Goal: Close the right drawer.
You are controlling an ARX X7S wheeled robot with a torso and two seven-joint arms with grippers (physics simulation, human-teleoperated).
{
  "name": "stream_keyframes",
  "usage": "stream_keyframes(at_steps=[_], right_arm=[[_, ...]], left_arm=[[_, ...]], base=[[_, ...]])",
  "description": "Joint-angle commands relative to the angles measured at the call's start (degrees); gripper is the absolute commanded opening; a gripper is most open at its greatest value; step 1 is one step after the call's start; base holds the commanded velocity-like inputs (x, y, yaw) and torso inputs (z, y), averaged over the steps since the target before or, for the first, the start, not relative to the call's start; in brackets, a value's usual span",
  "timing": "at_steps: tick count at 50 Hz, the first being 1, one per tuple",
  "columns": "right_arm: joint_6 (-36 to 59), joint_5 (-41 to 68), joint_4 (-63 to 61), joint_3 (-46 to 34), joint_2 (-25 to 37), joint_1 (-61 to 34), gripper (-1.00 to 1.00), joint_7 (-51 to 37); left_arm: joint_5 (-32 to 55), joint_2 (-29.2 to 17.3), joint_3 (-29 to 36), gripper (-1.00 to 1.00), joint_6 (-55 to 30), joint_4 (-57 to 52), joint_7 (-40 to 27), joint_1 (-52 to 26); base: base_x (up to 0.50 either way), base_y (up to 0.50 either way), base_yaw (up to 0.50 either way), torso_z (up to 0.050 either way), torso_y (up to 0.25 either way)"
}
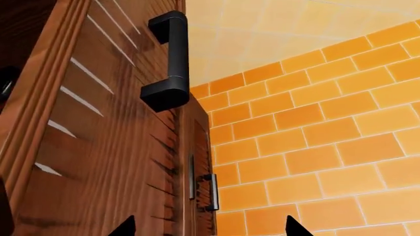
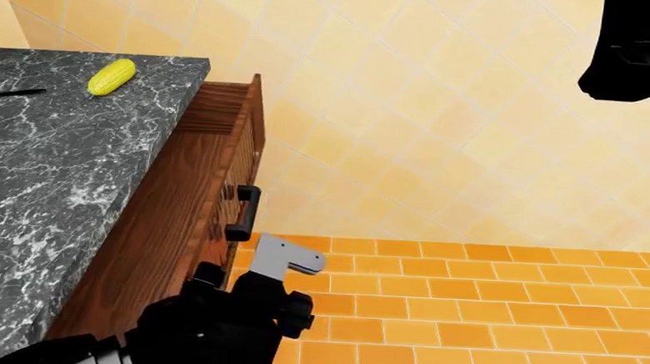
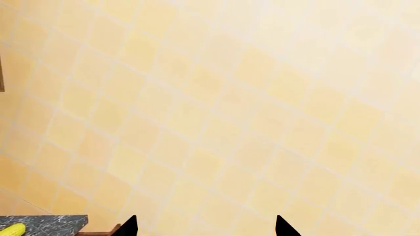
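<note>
Fingers of the left gripper (image 1: 208, 230) stood spread and empty just short of the right drawer (image 2: 224, 156), pulled out under the marble counter's (image 2: 47, 176) right edge, where a flat, square push beside its black handle (image 1: 169, 59) looked best; the right gripper (image 3: 204, 228) likewise gaped empty.
</note>
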State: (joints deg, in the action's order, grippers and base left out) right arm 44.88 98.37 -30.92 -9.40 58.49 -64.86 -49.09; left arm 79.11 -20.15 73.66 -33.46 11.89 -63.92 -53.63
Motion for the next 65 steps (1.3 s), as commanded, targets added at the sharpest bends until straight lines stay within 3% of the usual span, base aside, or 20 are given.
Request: stream_keyframes(at_steps=[1,65], right_arm=[[-0.04,0.01,-0.07,-0.07,0.02,-0.19,1.0,-0.03],[-0.05,0.46,-0.22,-0.33,0.0,-0.68,1.0,-0.39]], left_arm=[[0.61,-0.49,0.85,1.0,1.52,4.71,0.94,0.9],[-4.31,0.43,1.98,1.0,3.8,22.36,5.48,0.62]], base=[[0.0,0.0,0.0,0.0,0.0],[0.0,0.0,0.0,0.0,0.0]])
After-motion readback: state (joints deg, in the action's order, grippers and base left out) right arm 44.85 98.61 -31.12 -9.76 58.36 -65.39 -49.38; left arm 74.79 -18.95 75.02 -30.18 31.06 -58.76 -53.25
